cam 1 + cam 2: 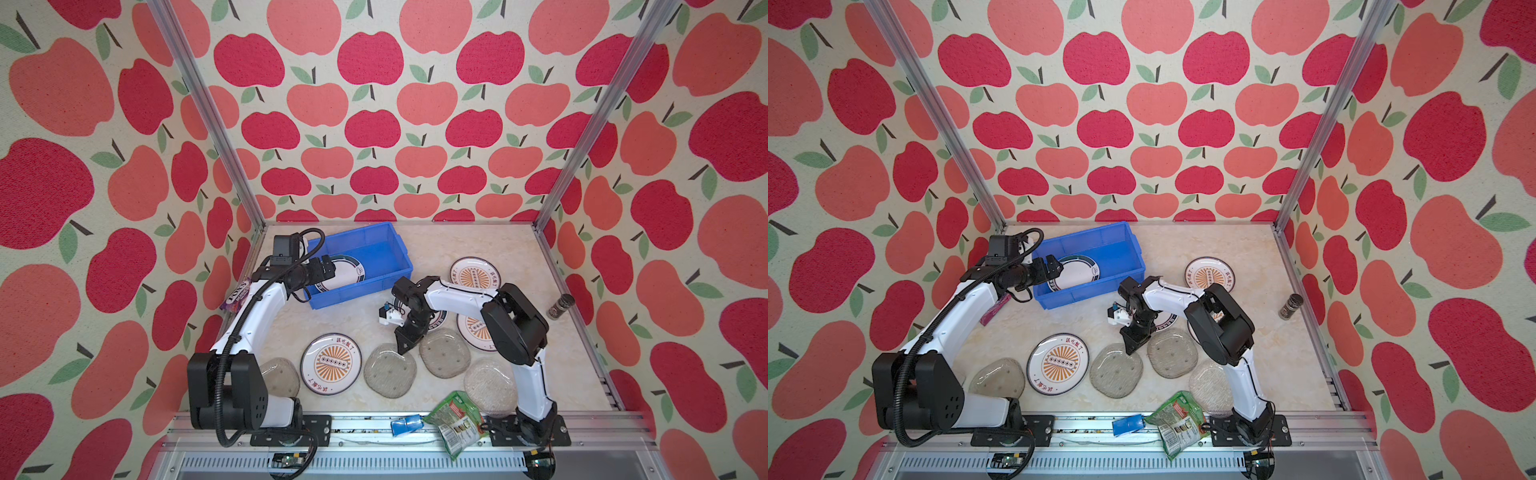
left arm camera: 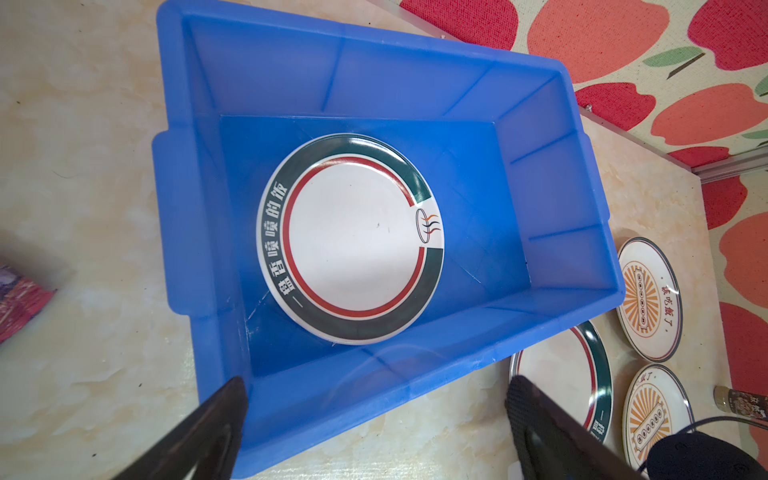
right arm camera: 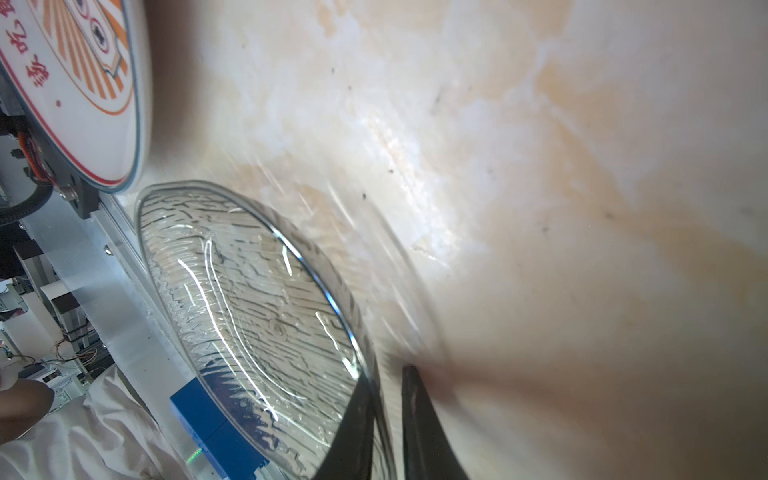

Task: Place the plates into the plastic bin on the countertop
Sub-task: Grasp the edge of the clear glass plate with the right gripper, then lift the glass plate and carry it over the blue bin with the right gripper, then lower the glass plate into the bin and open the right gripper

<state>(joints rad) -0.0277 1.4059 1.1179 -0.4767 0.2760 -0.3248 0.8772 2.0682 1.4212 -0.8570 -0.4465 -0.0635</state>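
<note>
The blue plastic bin (image 1: 365, 293) stands at the back left of the countertop (image 1: 457, 245). A dark-rimmed plate (image 1: 347, 270) (image 2: 353, 237) lies flat inside it. My left gripper (image 1: 330, 268) (image 2: 378, 386) hovers open over the bin's near left end, holding nothing. My right gripper (image 1: 403, 351) (image 3: 386, 372) points down, its jaws closed on the back rim of a glass plate (image 1: 390, 370) (image 3: 249, 299). Other glass plates (image 1: 444, 353) (image 1: 490, 386) (image 1: 280, 376) and sunburst plates (image 1: 331, 363) (image 1: 475, 273) lie on the counter. A second dark-rimmed plate (image 1: 437, 322) is mostly hidden under the right arm.
A purple packet (image 1: 239, 295) lies by the left wall behind the left arm. A green snack bag (image 1: 457, 422) and a small blue object (image 1: 405, 426) sit on the front rail. A dark shaker (image 1: 560, 306) lies by the right rail.
</note>
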